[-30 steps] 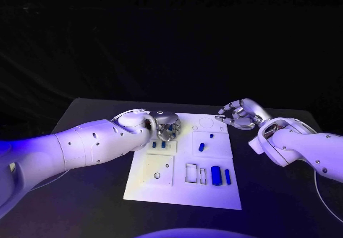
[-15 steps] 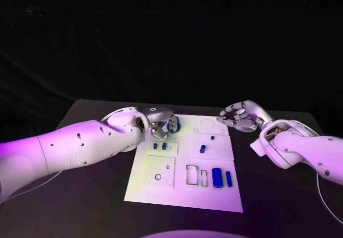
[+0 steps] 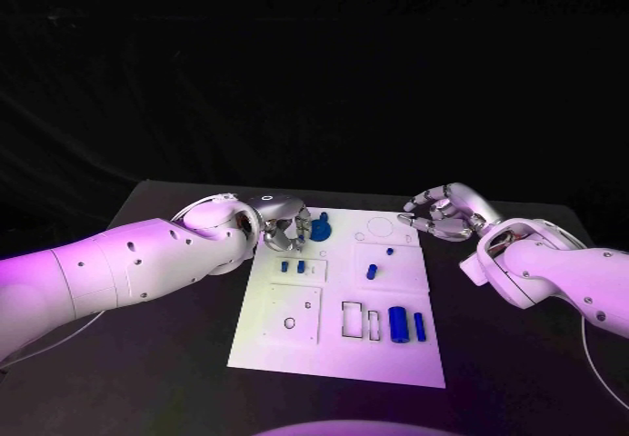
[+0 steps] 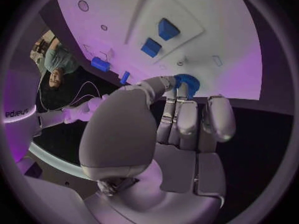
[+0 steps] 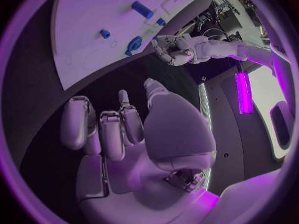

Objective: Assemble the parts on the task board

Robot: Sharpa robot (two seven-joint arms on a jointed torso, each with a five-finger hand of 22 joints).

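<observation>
The left hand (image 3: 291, 229) is beside a blue part (image 3: 321, 229) — right hand (image 3: 439, 213) curled.

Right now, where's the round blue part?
In the head view the round blue part is at the board's far left corner, at the left hand's fingertips; the left wrist view shows it on the board beyond the fingertips.

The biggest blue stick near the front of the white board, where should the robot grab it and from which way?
The long blue cylinder lies flat on the task board, its length running front to back. Probably best to come straight down from above and pinch its middle across the round sides. A thinner blue bar lies close beside it, so fingers should stay narrow.
</observation>
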